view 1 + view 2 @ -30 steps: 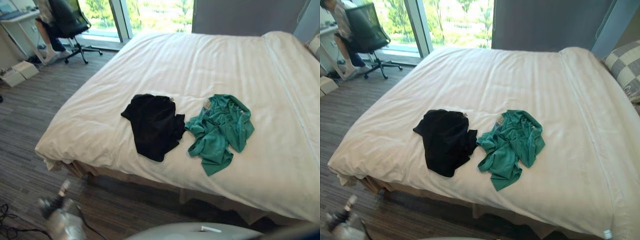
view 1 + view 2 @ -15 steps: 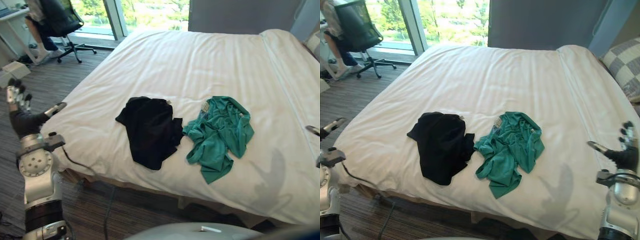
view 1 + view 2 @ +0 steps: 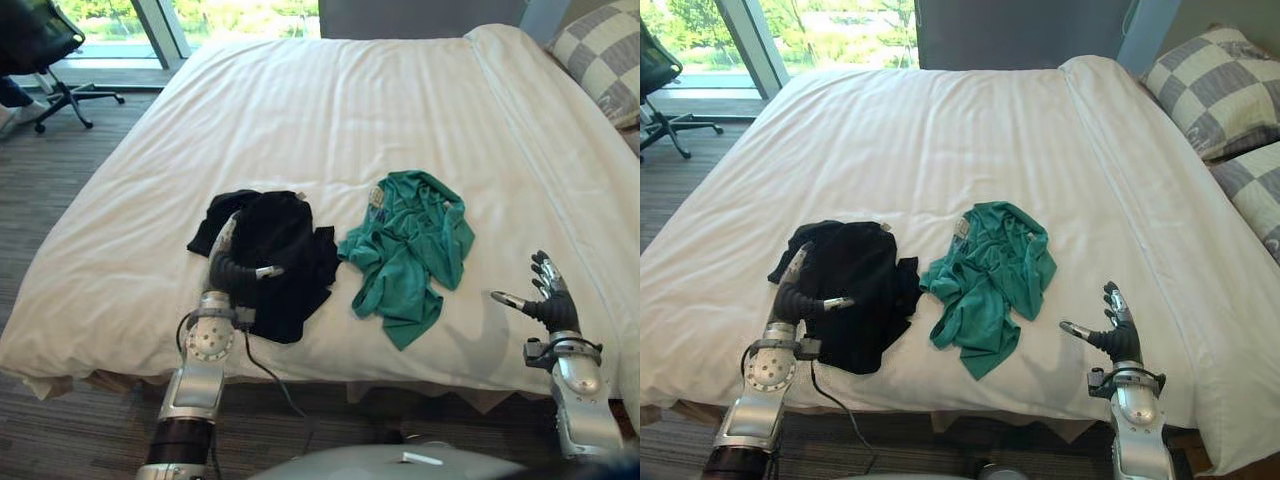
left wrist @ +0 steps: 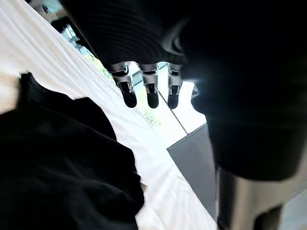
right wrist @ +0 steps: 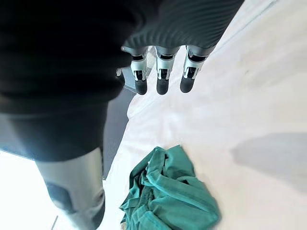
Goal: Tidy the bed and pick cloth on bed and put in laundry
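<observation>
Left eye view showed the left hand (image 3: pixel 234 266) with fingers straight and relaxed, holding nothing. The black cloth (image 3: pixel 290 255) lay right under and beside those fingers on the bed (image 3: pixel 350 110). The green cloth (image 3: pixel 410 245) sat crumpled well off the thumb side of the right hand (image 3: pixel 550 305), whose fingers were spread wide, also empty. It had a pale tag (image 3: pixel 378 196) at the collar, print too small to read.
</observation>
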### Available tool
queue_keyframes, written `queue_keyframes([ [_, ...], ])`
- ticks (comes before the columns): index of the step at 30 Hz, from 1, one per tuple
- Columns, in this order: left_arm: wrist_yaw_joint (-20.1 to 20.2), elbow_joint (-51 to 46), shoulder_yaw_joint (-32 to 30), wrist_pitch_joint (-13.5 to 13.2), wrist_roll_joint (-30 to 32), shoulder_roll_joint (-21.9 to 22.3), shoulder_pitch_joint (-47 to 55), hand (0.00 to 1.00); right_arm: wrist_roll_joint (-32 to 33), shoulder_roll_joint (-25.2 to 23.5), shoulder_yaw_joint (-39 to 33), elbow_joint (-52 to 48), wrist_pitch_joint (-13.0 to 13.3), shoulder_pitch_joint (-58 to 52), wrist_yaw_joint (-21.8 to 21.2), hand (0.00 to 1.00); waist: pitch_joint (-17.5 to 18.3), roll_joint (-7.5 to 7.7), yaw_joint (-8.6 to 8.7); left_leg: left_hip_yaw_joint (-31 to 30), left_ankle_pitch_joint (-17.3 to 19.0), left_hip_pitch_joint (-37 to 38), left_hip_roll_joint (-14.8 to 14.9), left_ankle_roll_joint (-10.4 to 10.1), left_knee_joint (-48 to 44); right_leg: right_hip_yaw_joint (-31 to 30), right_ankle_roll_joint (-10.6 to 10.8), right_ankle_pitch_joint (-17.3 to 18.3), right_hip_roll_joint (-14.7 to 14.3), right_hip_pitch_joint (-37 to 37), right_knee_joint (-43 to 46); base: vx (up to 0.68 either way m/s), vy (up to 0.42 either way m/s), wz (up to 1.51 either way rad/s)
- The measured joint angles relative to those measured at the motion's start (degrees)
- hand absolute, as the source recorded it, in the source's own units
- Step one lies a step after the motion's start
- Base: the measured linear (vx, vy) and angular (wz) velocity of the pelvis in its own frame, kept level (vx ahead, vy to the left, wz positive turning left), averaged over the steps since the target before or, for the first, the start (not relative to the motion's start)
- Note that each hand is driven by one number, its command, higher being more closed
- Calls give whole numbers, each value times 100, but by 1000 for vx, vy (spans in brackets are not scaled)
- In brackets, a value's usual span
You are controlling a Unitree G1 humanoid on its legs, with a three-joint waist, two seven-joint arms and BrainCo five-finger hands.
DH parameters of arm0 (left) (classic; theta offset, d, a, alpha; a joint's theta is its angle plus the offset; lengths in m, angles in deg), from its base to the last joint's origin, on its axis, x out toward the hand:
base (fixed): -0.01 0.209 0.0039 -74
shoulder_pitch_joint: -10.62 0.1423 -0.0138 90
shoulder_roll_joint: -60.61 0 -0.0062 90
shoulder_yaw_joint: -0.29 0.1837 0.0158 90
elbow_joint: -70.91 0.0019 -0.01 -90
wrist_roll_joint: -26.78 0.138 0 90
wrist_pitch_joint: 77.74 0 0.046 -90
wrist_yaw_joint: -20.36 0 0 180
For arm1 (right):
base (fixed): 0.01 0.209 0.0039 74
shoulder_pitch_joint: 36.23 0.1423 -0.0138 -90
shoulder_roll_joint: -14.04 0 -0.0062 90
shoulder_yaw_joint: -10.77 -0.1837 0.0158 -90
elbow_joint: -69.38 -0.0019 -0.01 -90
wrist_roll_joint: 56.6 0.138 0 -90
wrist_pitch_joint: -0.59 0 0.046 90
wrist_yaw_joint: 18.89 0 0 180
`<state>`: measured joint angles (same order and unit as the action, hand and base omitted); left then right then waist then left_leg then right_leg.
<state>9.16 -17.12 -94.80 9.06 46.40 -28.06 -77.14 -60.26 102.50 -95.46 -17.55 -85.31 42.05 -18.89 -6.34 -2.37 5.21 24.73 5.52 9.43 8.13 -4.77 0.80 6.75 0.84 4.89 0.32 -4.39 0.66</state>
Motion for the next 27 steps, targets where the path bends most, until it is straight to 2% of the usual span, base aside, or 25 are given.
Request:
queue_keyframes([
  [5, -312, 405, -135, 199, 263, -325, -15, 0, 35, 4, -2, -221, -120, 2, 91, 0, -60, -56, 1, -4, -32, -324, 1, 30, -52, -11, -1, -1, 14, 344, 104, -13, -12, 1],
  [8, -597, 619, -335, 313, 370, -642, -262, 0, 270, 11, -16, -445, -125, 174, 286, 0, -333, -28, -7, -15, -171, -809, -13, 80, -92, -10, -8, -5, 52, 910, 330, -72, -30, 9],
  [10, -835, 685, -478, 428, 411, -872, -472, 0, 460, 16, -60, -448, -138, 429, 413, 0, -690, 7, -14, -16, -272, -967, -24, 103, -81, 6, -30, -19, 69, 1116, 419, -46, -32, 11],
  [14, -1111, 684, -642, 422, 469, -917, -562, 0, 689, 59, -137, -577, -135, 560, 469, 0, -976, -49, -51, -14, -310, -1065, -26, 110, -85, 7, -31, -19, 78, 1217, 451, -11, -6, 1],
  [16, -1375, 683, -645, 412, 537, -997, -685, 0, 778, 226, -144, -835, -111, 539, 469, 0, -1026, -75, -114, -16, -379, -1331, -39, 146, -112, 6, -32, -19, 99, 1520, 545, 6, -16, 5],
  [19, -1643, 683, -676, 422, 600, -1193, -1001, 0, 917, 353, -179, -1075, -53, 678, 469, 0, -1323, -62, -140, -17, -418, -1476, -61, 169, -125, 6, -43, -12, 97, 1683, 620, 0, -15, 6],
  [22, -1877, 642, -677, 402, 583, -1280, -1195, 0, 1124, 390, -174, -1312, -17, 738, 459, 0, -1422, -66, -138, -13, -427, -1649, -50, 172, -173, 5, -66, 2, 98, 1838, 648, 21, -17, 1],
  [27, -2011, 84, -680, 300, 574, -1305, -1195, 0, 1144, 356, -129, -1819, 8, 584, 383, 0, -1643, -49, -190, 155, -427, -1673, 13, 172, -218, -105, -171, 89, 86, 2000, 881, 48, -24, -8],
])
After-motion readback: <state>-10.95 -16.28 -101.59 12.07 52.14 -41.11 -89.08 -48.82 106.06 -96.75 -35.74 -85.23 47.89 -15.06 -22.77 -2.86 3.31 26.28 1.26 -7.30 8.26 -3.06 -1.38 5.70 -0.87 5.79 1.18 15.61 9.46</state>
